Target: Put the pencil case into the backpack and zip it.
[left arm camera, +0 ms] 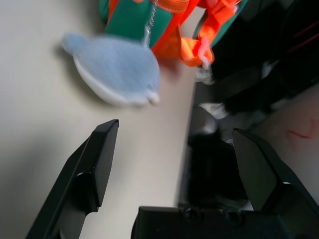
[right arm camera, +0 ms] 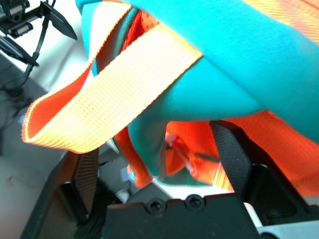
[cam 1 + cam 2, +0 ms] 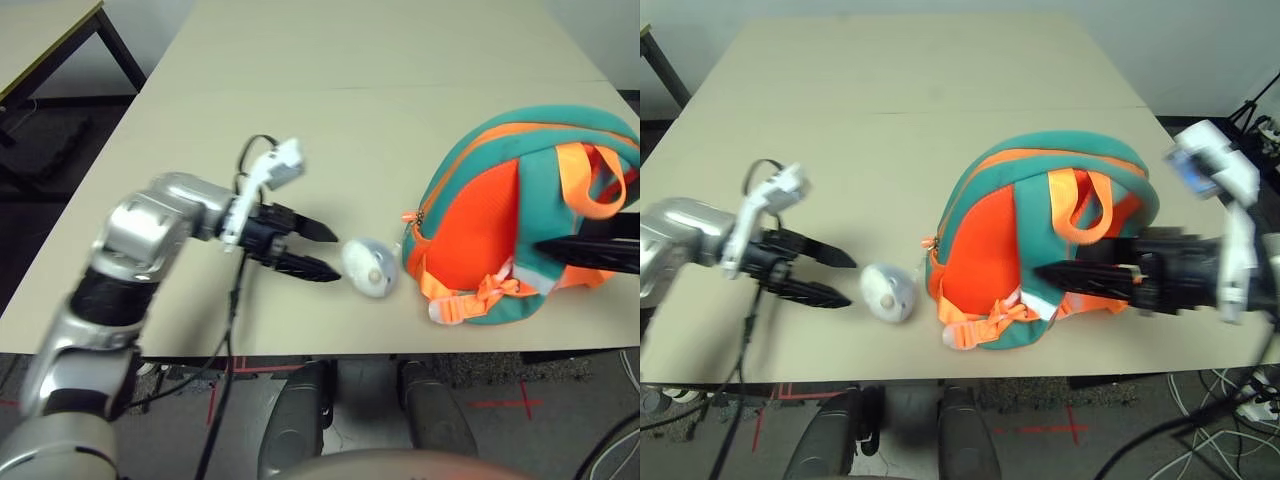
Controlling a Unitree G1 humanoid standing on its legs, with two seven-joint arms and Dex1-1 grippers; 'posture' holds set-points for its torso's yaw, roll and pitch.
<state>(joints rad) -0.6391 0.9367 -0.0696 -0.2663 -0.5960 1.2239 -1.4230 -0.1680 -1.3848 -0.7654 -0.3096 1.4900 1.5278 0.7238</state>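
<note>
Pencil case nowhere in sight, maybe already packed

Left gripper (image 3: 318, 251) spread, empty, near a plush whale (image 3: 368, 266); right gripper (image 3: 1060, 277) spread against the backpack (image 3: 1040, 240) on the desk (image 3: 350, 120). Zipper state unclear.

beige table (image 3: 330, 140), pale plush whale (image 3: 368, 266)

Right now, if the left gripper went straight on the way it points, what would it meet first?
Most likely the small plush whale just beyond the open left gripper, with the backpack right behind it. The whale may sit slightly off the line; depth is hard to judge.
</note>
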